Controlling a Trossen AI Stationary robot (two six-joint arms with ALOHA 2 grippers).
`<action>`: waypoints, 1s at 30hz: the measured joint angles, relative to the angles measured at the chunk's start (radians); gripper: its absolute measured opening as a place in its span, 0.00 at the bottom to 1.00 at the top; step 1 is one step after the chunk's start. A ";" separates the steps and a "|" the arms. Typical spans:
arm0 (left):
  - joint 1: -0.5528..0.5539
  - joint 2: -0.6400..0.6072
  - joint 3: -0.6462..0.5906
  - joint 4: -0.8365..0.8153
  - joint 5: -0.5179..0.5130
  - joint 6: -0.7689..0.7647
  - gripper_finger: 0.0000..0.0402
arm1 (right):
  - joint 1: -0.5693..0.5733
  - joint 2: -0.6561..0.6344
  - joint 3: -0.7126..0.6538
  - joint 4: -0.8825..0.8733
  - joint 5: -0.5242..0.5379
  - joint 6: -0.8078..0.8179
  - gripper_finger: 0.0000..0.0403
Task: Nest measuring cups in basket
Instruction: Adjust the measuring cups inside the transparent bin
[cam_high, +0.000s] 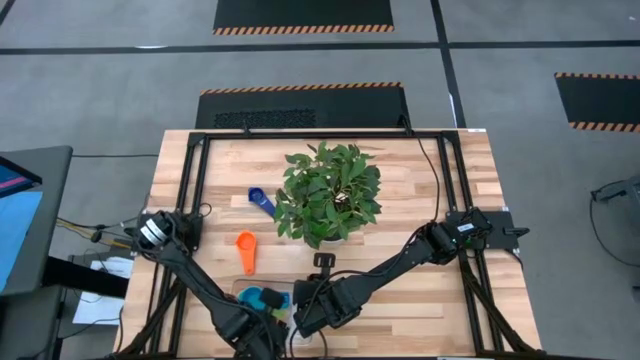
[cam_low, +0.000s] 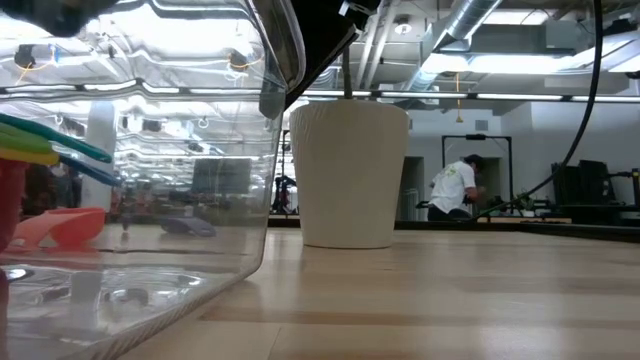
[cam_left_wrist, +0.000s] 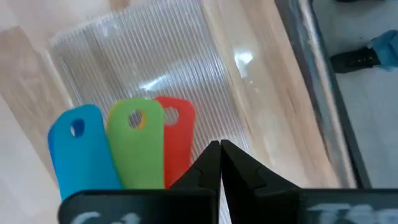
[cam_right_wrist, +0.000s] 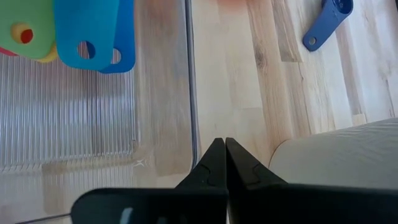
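Note:
The clear basket rests flat on the table near its front edge. In it lies a nested stack of cups; their light blue, green and red handles fan out. An orange cup and a dark blue cup lie on the bare table beyond the basket. My left gripper is shut, over the basket's floor beside the red handle. My right gripper is shut, just outside the basket's wall, on the side of the dark blue cup.
A leafy green plant in a white pot stands at the table's middle, just beyond my right gripper. A black frame runs around the table. A person shows in the room behind.

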 joint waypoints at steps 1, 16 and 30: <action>0.004 0.000 -0.004 0.001 0.000 0.006 0.00 | 0.000 0.000 0.000 0.000 0.000 -0.001 0.01; 0.032 0.001 -0.049 0.021 -0.108 0.008 0.00 | 0.000 0.000 0.000 0.000 0.000 0.002 0.01; 0.040 -0.001 -0.046 0.018 -0.191 -0.042 0.00 | 0.000 -0.001 0.000 0.000 0.000 0.002 0.01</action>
